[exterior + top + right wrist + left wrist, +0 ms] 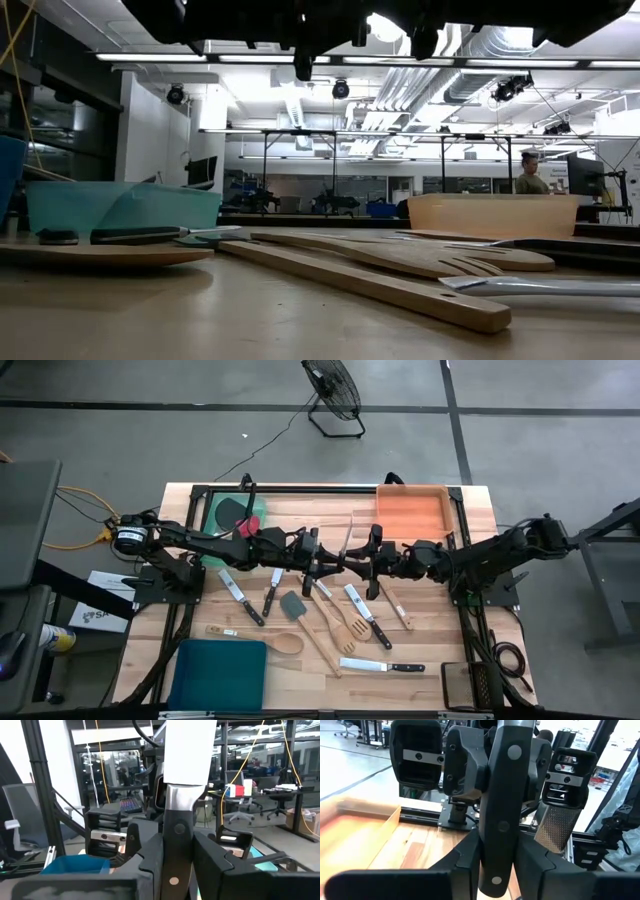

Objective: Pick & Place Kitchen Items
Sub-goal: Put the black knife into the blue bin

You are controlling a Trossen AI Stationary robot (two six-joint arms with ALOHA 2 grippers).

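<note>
Knife (346,540) is the item in play, held above the middle of the table where the two arms meet. Its black handle carries bright round rivets and a steel bolster, and its pale flat blade points toward the far edge in the high view.

The left gripper (322,563) reaches in from the left. In its wrist view its dark fingers (467,852) press against both sides of the handle (500,805), clenched on it. The right gripper (368,560) comes in from the right, and its own wrist view shows its fingers (205,852) likewise closed on the handle (176,845) just below the bolster. Both pincers therefore grasp the same knife.

The other utensils lie on the wood nearer than the grippers:
- a steel knife (238,592) and another short knife (272,590), both black-handled
- a grey spatula (295,605)
- a pale wooden spoon (268,641)
- two slotted wooden turners (342,622)
- a longer knife (366,615)
- a further knife (385,666), lying crosswise near the front edge

The green tray (222,510) at the far left holds black and red spatula heads. The orange tray (412,510) sits far right and the teal tray (220,672) near left.
</note>
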